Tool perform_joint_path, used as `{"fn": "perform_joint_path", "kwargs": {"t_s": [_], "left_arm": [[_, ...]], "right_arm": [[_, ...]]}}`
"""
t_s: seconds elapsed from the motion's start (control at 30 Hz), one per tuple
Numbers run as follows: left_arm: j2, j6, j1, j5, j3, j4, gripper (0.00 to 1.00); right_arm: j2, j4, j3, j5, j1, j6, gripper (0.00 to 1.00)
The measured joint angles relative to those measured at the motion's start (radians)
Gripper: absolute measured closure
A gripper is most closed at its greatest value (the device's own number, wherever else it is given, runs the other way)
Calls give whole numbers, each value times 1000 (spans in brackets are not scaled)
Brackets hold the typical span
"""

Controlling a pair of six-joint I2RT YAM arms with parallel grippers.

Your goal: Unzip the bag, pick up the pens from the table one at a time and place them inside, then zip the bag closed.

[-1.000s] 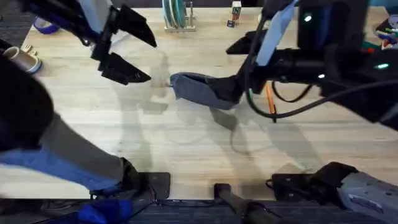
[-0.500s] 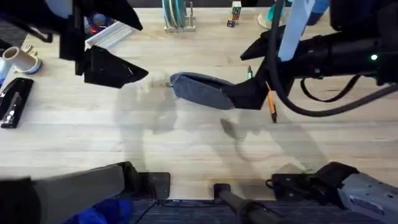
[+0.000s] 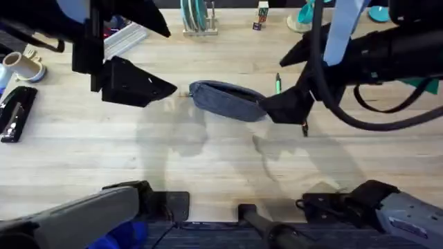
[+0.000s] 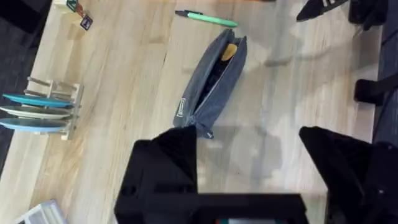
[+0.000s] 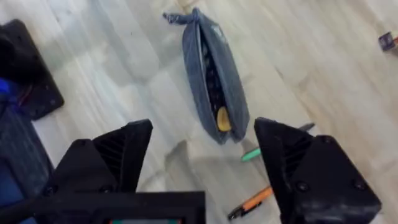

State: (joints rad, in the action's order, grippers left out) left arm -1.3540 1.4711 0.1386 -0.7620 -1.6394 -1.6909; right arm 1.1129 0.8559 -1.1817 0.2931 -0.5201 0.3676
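The grey-blue bag [image 3: 226, 101] lies flat mid-table, and its zipper gapes along the top. In the wrist views the bag [image 4: 212, 87] [image 5: 210, 79] shows a dark inside with something yellow near one end. The green pen [image 3: 278, 84] [image 4: 208, 18] [image 5: 252, 154] lies on the table just beyond the bag's right end. The orange pen [image 3: 303, 127] [image 5: 251, 202] lies nearby, mostly under my right arm in the overhead view. My left gripper [image 3: 149, 86] [image 4: 249, 168] hangs open, left of the bag. My right gripper [image 3: 284, 109] [image 5: 205, 155] hangs open over the bag's right end, holding nothing.
A wooden rack of teal plates [image 3: 196, 18] and small blocks [image 3: 261, 15] stand at the back. A black stapler [image 3: 14, 114] and a pale cup [image 3: 25, 66] sit at the left edge. Teal items [image 3: 377, 12] occupy the back right corner.
The bag's right end, partly hidden by my right gripper a second ago, now lies in fuller view. My right gripper has drawn back to the right, uncovering the green pen. The left gripper has risen.
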Motion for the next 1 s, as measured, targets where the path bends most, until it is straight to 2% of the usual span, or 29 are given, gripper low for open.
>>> {"fn": "perform_joint_path", "kwargs": {"t_s": [0.43,0.47,0.5,0.67,0.7,0.77,1.0], "left_arm": [[0,-9,-2,0,0,0,8],[0,-9,-2,0,0,0,8],[0,-9,-2,0,0,0,8],[0,-10,-2,0,0,0,8],[0,-10,-2,0,0,0,8],[0,-10,-2,0,0,0,8],[0,-12,-2,0,0,0,8]], "right_arm": [[0,26,-9,-1,0,0,7],[0,21,-9,-2,0,3,45],[0,16,-9,-2,0,4,125],[0,12,-9,-2,0,56,824],[0,12,-9,-2,0,69,924],[0,12,-9,-2,0,96,966],[8,10,-18,-2,-1,167,971]]}}
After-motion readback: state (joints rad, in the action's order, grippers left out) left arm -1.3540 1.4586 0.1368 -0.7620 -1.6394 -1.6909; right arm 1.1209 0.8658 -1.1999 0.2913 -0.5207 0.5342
